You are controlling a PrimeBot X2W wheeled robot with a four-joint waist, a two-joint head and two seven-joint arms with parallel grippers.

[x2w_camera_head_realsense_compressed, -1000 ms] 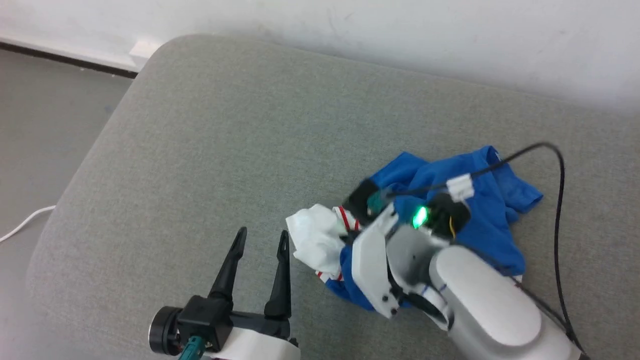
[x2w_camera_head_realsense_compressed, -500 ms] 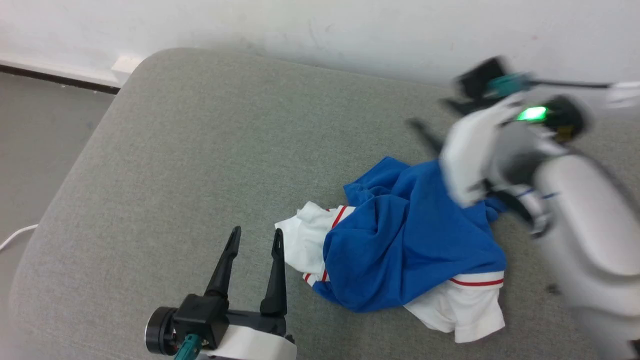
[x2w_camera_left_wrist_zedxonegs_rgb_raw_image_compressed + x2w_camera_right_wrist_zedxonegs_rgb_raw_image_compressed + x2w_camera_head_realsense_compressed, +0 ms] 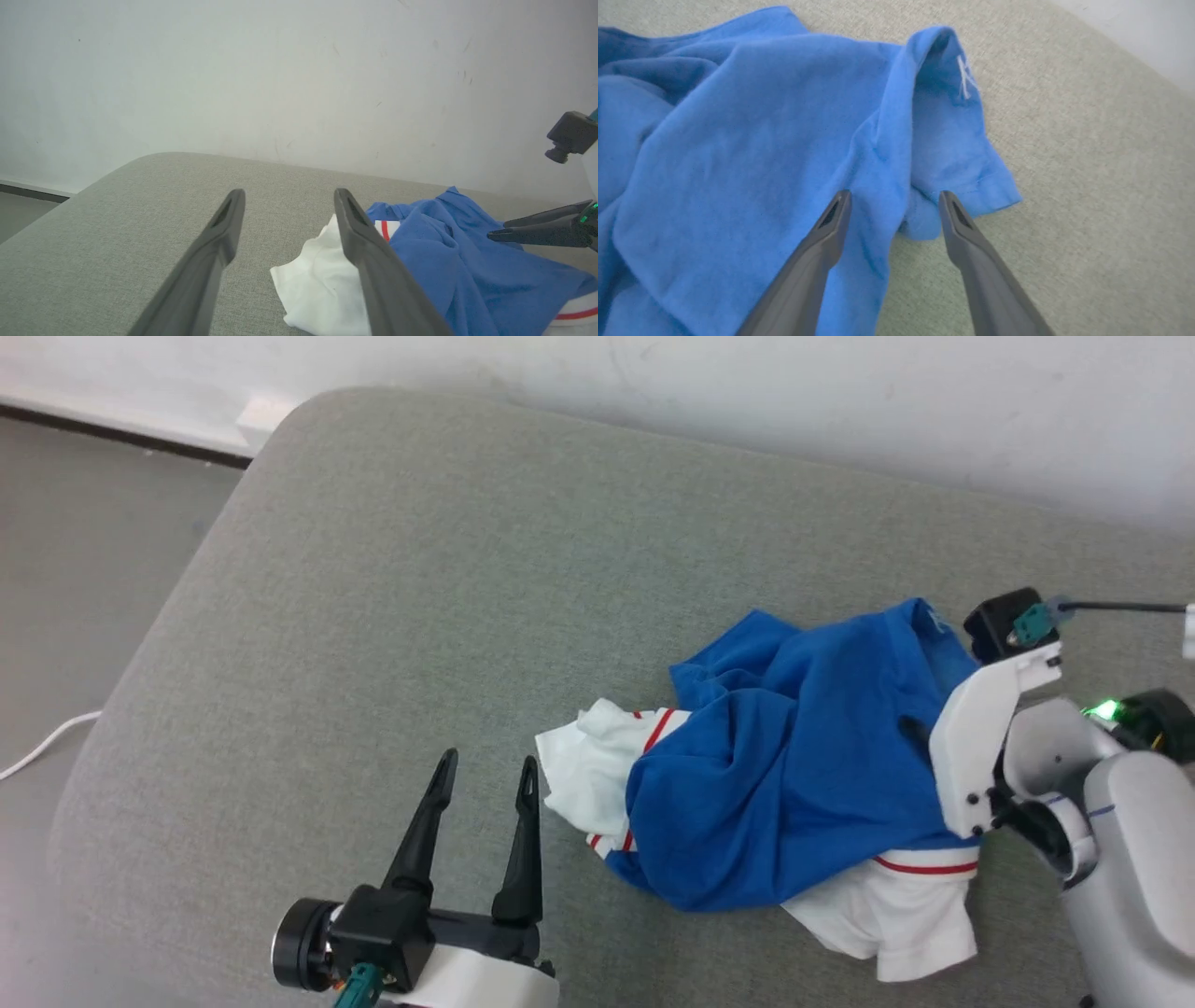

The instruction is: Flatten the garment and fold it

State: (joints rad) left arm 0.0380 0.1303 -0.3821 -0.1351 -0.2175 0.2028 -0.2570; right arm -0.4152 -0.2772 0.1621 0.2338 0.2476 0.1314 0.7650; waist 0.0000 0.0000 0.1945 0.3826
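- Garment (image 3: 794, 775) heaped on cushion (image 3: 420, 616), right of centre.
- Left gripper (image 3: 489, 761) just left of garment.
- Right gripper (image 3: 894, 195) at garment's right edge, over its cloth.
- Wall (image 3: 840, 411) behind cushion; floor (image 3: 84, 569) to cushion's left.

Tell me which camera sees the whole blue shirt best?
The head view. It shows the whole crumpled shirt on the grey cushion: blue body and both white, red-striped sleeves. The left wrist view shows a white sleeve and part of the blue from the side. The right wrist view is a close-up of blue folds and a hem.
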